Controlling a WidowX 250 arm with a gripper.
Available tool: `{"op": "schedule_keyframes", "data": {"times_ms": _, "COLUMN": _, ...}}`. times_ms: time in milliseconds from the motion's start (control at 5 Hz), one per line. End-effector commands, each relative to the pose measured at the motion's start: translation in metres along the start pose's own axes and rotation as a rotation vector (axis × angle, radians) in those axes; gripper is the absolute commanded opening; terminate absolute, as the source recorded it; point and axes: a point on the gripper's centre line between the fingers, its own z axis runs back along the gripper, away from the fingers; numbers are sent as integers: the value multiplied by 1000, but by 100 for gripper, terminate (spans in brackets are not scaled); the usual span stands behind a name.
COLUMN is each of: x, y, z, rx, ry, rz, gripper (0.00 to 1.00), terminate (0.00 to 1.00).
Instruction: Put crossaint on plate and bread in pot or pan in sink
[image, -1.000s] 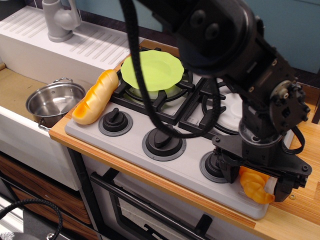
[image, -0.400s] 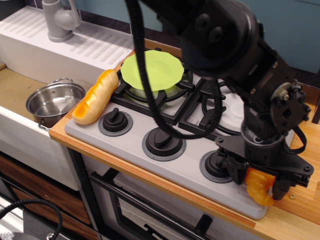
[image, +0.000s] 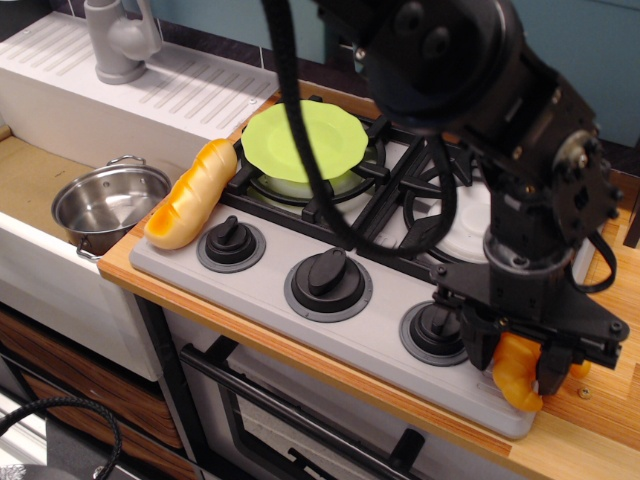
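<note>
Lower right of the frame: black end effector (image: 520, 365) pinching the orange croissant (image: 517, 372) between its fingers, at the front right corner of the grey stove top (image: 270, 300), beside the rightmost knob (image: 438, 327). Centre top: light-green plate (image: 304, 141) resting on the back left burner grate. Left of centre: long yellow-orange bread (image: 190, 194) lying along the stove's left edge. Far left: shiny steel pot (image: 108, 203) standing empty in the white sink (image: 40, 190), grey tap (image: 118, 38) above in the upper left.
</note>
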Motion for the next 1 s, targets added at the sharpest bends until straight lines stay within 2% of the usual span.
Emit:
{"op": "schedule_keyframes", "data": {"times_ms": 0, "x": 12, "y": -7, "z": 42, "rx": -7, "ry": -48, "rz": -10, "gripper": 0, "terminate": 0}}
{"op": "schedule_keyframes", "data": {"times_ms": 200, "x": 9, "y": 2, "z": 75, "rx": 32, "ry": -14, "rz": -23, "gripper": 0, "terminate": 0}}
{"op": "schedule_keyframes", "data": {"times_ms": 400, "x": 16, "y": 18, "z": 97, "rx": 68, "ry": 6, "rz": -59, "gripper": 0, "terminate": 0}}
{"op": "schedule_keyframes", "data": {"times_ms": 800, "x": 47, "y": 59, "z": 104, "rx": 66, "ry": -10, "rz": -170, "gripper": 0, "terminate": 0}}
